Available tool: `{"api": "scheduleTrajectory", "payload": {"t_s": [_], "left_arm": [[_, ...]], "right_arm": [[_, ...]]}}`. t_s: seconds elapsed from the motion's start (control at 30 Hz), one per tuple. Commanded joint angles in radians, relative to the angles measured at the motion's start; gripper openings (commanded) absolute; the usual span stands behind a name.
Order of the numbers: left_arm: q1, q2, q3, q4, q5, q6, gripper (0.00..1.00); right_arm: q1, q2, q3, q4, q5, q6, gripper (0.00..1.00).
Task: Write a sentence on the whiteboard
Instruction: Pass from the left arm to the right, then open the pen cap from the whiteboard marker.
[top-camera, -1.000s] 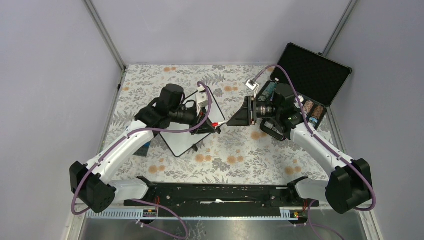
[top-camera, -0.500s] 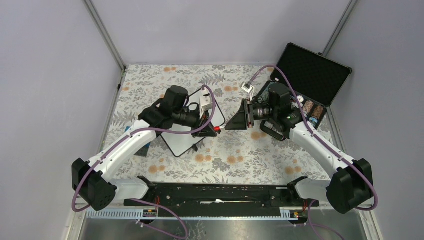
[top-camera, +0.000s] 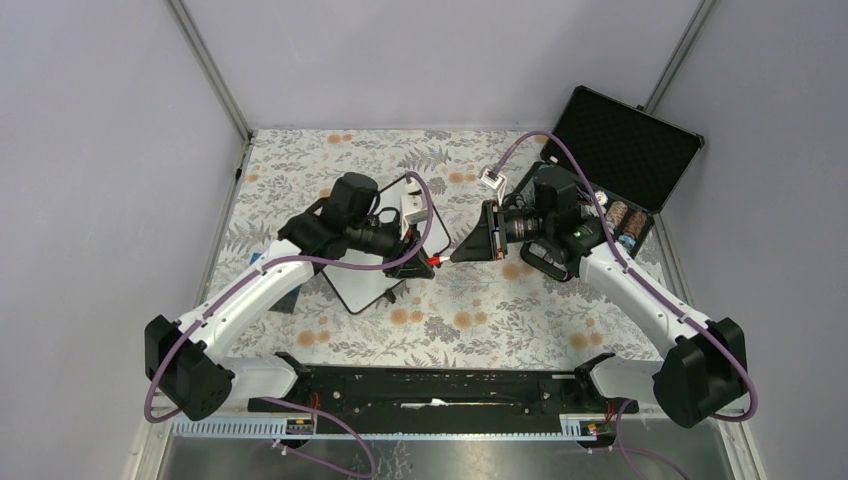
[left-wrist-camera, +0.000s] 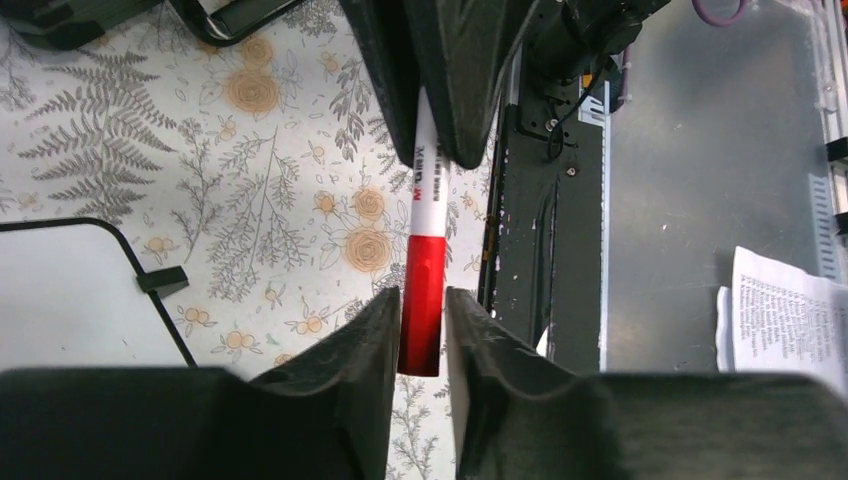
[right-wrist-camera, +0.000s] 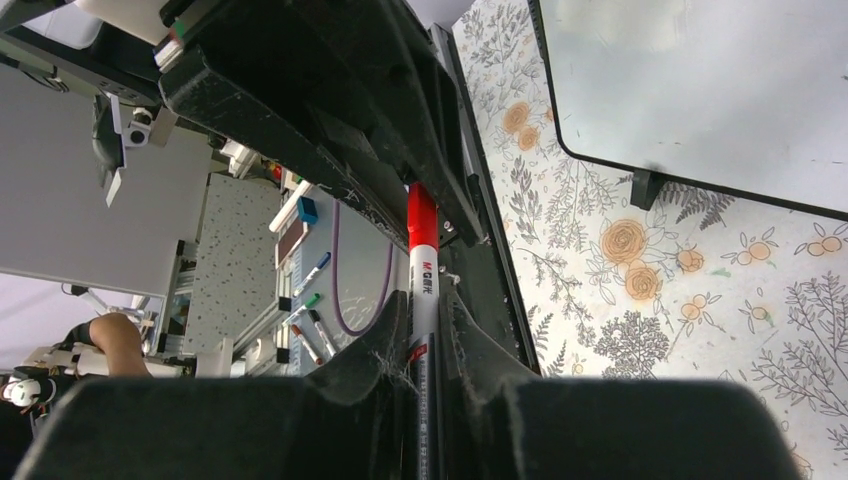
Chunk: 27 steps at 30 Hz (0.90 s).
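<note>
The small white whiteboard with the thin black rim (top-camera: 362, 283) lies flat on the floral-patterned surface (top-camera: 470, 320), left of centre and partly under the left arm; its long axis runs on a slant from near-left to far-right, and the parts that show in the wrist views carry no red writing that I can make out, so the sentence seems not yet begun; the red-and-white whiteboard marker (left-wrist-camera: 428, 190) is held in the air between the two arms, just off the board's right corner; the right claw (right-wrist-camera: 424, 320) pinches the white barrel, and the left claw (left-wrist-camera: 423, 305) is slightly open around the red cap (left-wrist-camera: 420, 330); this end-to-end pose likely lets one arm brace the marker while the other works the cap off, so this looks like the uncapping step; the marker's long axis runs nearly level and side to side, cap end toward the left arm, tail toward the right; the black hinged case (top-camera: 625, 150) stands open at the far right, well apart.
</note>
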Motion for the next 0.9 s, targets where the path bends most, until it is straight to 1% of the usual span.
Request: {"api": "scheduleTrajectory", "payload": {"t_s": [0.0, 0.17, 0.33, 0.47, 0.53, 0.7, 0.87], "left_arm": [[0.014, -0.011, 0.028, 0.002, -0.029, 0.029, 0.35], [0.024, -0.029, 0.030, 0.003, -0.005, 0.019, 0.43], [0.024, -0.018, 0.033, 0.018, 0.030, 0.011, 0.42], [0.025, -0.005, 0.025, 0.047, 0.092, -0.009, 0.41], [0.023, 0.007, 0.025, 0.055, 0.105, -0.015, 0.36], [0.023, 0.011, 0.017, 0.051, 0.105, -0.005, 0.00], [0.024, 0.000, -0.022, 0.022, 0.055, 0.029, 0.00]], "right_arm": [[0.017, -0.012, 0.052, -0.047, 0.011, -0.043, 0.00], [0.015, -0.013, 0.045, -0.049, 0.009, -0.043, 0.00], [0.015, -0.014, 0.052, -0.049, -0.002, -0.042, 0.00], [0.015, -0.016, 0.047, -0.049, -0.007, -0.043, 0.00], [0.016, -0.017, 0.045, -0.049, -0.009, -0.045, 0.00], [0.001, -0.022, 0.043, -0.049, -0.016, -0.044, 0.00], [-0.092, -0.032, 0.044, -0.052, -0.042, -0.044, 0.00]]}}
